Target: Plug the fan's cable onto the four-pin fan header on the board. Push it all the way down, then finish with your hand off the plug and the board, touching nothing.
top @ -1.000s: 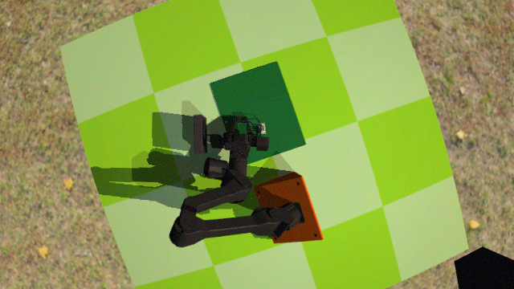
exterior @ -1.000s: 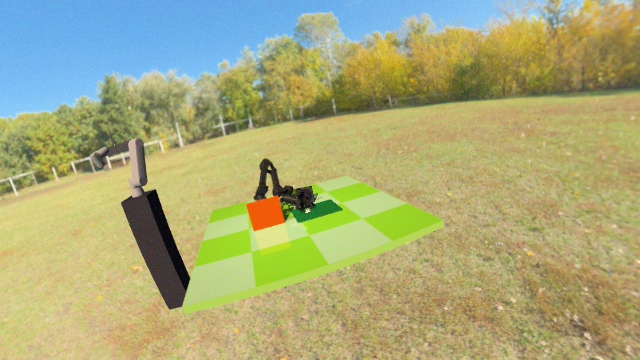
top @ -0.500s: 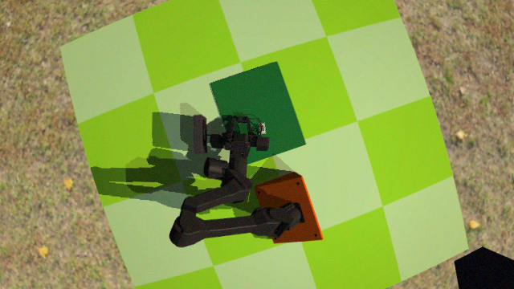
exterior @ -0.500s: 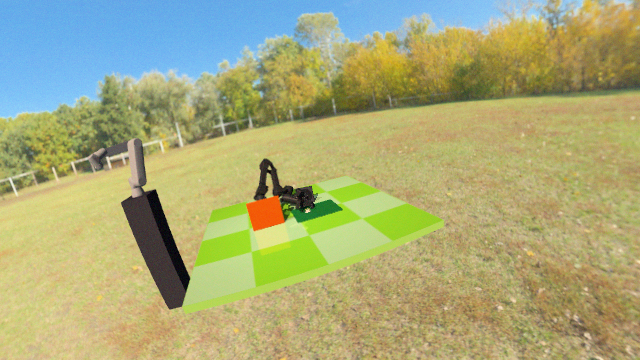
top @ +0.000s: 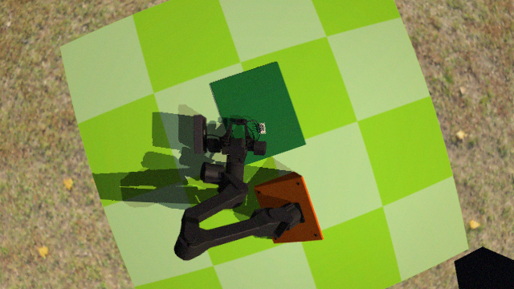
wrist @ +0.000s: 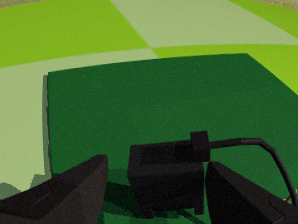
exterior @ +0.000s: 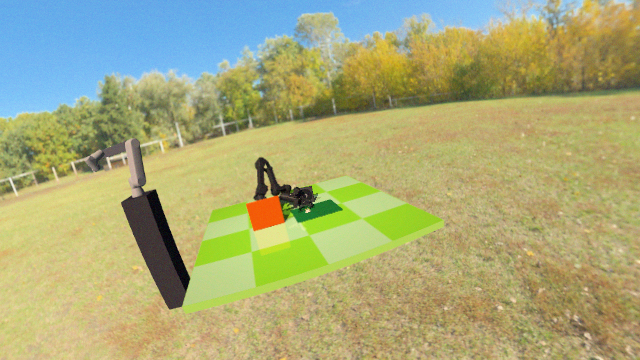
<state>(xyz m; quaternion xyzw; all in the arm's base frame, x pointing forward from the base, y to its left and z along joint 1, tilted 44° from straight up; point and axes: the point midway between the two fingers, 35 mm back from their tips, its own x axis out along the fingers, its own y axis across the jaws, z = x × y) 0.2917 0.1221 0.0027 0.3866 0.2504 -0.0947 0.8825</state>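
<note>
Green squares, pale and bright, cover the table [top: 381, 72] [exterior: 350, 240] [wrist: 200, 22], and the dark green board [top: 267, 96] [exterior: 327, 208] [wrist: 150, 105] lies flat on it, a little above the middle as seen from above. Over the board's near part is the gripper [top: 239, 124] [exterior: 307, 204] [wrist: 157, 168], its jaws part-way open and, as far as I can see, gripping nothing. The black plug [wrist: 167, 189] stands upright between them, a plain gap on one side, only a sliver on the other; its cable [wrist: 245, 141] bends off past that closer finger. The header is hidden, so I can't tell whether the plug is fully down.

I'd call this the letting-go step. If the plug is seated, the next move wants a little more opening, then a straight lift, without the closer finger snagging plug or cable.
</note>
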